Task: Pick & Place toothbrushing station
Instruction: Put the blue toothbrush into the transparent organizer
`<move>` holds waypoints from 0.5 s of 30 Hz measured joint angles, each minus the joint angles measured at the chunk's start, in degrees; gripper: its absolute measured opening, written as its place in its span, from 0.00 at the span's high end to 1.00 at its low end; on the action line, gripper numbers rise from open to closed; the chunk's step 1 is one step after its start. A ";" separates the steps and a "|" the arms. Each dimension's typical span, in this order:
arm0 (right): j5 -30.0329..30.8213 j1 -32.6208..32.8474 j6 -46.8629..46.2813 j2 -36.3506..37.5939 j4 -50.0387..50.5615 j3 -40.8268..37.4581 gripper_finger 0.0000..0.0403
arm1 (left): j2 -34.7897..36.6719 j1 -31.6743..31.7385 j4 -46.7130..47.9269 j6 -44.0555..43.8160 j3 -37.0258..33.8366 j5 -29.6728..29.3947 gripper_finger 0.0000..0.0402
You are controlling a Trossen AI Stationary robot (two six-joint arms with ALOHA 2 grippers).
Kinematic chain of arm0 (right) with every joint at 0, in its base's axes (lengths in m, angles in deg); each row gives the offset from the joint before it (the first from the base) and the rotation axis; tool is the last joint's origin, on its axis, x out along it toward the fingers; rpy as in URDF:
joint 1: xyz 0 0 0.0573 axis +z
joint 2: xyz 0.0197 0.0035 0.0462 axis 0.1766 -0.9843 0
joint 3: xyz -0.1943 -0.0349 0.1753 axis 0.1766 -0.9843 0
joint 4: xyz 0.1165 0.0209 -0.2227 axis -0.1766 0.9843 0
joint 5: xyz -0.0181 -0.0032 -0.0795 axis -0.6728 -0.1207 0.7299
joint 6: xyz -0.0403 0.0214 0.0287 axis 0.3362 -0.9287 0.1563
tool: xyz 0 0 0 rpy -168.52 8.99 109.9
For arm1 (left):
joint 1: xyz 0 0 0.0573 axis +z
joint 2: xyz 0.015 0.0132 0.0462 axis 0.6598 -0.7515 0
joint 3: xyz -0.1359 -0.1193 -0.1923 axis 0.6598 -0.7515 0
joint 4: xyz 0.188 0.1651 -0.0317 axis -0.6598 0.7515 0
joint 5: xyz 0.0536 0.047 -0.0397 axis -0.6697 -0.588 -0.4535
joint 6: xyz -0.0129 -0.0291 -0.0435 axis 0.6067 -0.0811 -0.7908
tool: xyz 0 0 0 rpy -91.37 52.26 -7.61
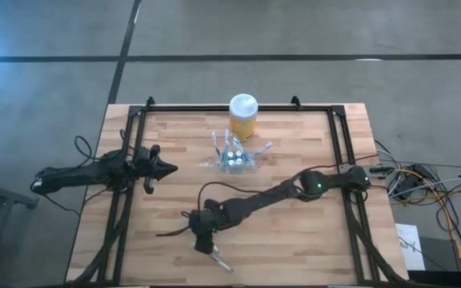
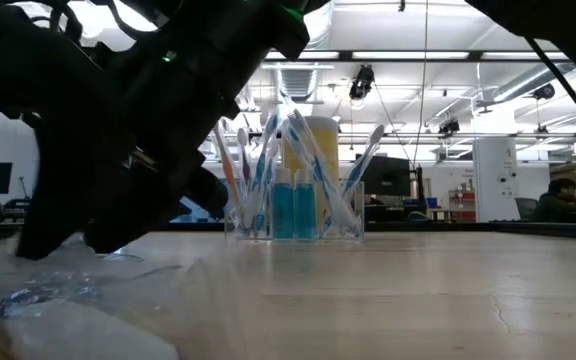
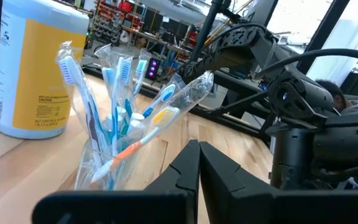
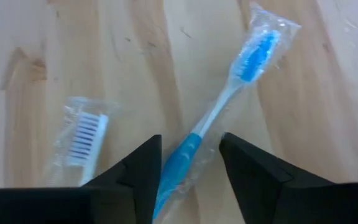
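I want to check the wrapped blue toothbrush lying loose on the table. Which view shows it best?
The right wrist view: the blue toothbrush lies in its clear wrapper on the wood, its handle between the open fingers of the right gripper. The high view shows only a pale sliver by that gripper. The low view shows just crumpled wrapper; the left wrist view misses it.

We see a grey concrete floor (image 1: 294,32) crossed by dark lines around the wooden table (image 1: 294,232). Beyond it, we see a hall with a white ceiling (image 2: 438,30), strip lights (image 2: 398,55), shelving (image 3: 114,15) and a seated person (image 2: 558,200).
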State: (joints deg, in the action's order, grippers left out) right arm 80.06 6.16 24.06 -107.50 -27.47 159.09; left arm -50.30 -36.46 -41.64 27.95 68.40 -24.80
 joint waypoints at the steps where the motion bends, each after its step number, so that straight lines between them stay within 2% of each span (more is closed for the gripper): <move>1: 0.18 0.00 -0.01 0.00 0.82 -0.02 0.59 | 0.00 0.00 0.00 0.00 0.00 0.01 0.96; 6: 1.69 -0.07 -0.02 -0.11 3.22 -0.18 0.74 | 0.00 0.00 0.01 -0.13 0.00 0.03 0.96; 11: 2.84 0.07 0.35 0.06 3.54 -0.32 0.93 | 0.00 0.00 0.02 -0.15 -0.02 0.03 0.96; 15: 5.71 0.76 1.82 0.84 3.75 -0.45 0.95 | 0.00 0.00 0.02 -0.25 -0.02 0.05 0.96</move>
State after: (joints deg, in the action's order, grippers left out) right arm 85.76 6.93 25.88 -106.66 -23.72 158.64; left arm -50.30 -36.46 -41.62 27.70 68.38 -24.74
